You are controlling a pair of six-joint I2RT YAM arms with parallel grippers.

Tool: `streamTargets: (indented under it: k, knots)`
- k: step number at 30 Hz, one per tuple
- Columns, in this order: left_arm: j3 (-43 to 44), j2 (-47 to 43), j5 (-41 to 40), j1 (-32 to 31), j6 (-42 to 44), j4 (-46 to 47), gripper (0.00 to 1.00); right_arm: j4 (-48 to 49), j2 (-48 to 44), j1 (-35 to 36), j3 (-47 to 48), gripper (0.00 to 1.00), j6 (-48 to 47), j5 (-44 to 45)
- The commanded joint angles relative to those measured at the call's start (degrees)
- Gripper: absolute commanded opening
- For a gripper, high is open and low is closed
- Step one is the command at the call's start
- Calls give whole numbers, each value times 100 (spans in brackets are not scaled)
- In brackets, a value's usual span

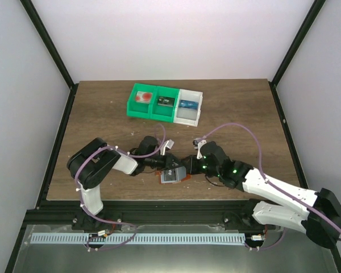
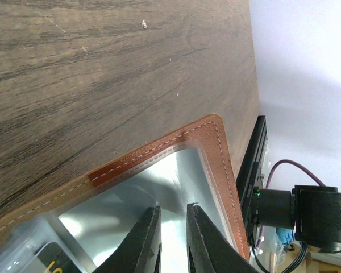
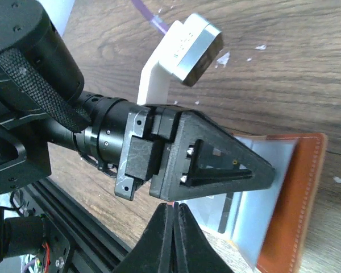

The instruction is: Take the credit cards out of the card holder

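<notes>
Card (image 2: 52,260): thin, stiff, slick; pinch an edge.
Holder (image 2: 159,151): light; pin it.
Left gripper (image 2: 173,219): jaws barely apart, grip unclear.
Right gripper (image 3: 171,215): jaws pressed together.

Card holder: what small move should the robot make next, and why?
Probably open the right gripper a little and reach for the dark card. Its jaws are shut with nothing seen between them, just beside the card holder. The card lies inside the holder, and the left gripper, jaws narrowly apart, seems to press the holder down on the table.
</notes>
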Motion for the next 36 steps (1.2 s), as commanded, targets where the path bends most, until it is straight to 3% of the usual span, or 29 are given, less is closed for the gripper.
streamTargets:
  k: [1, 9, 12, 18, 23, 31, 36]
  knots:
    - [35, 84, 109, -30, 12, 162, 17, 542, 337, -4, -59, 1, 109, -479]
    - [-184, -443, -41, 76, 14, -264, 20, 872, 1019, -5, -475, 0, 199, -12]
    - [-327, -800, -265, 219, 123, -812, 19, 1047, 1141, -5, -829, 0, 354, 361]
    - [-409, -1557, -964, 269, 804, -2315, 19, 1363, 1309, -8, -1276, 1, 525, 251]
    - [-777, -2015, -1064, 269, 870, -2378, 20, 1435, 1395, -11, -1417, 1, 621, 270]
    - [-840, -1944, -1655, 281, 1268, -2756, 18, 1409, 1536, -5, -1332, 0, 580, 244]
    - [-867, -1969, -1441, 282, 1207, -2607, 18, 1343, 1635, -5, -1282, 1, 589, 164]
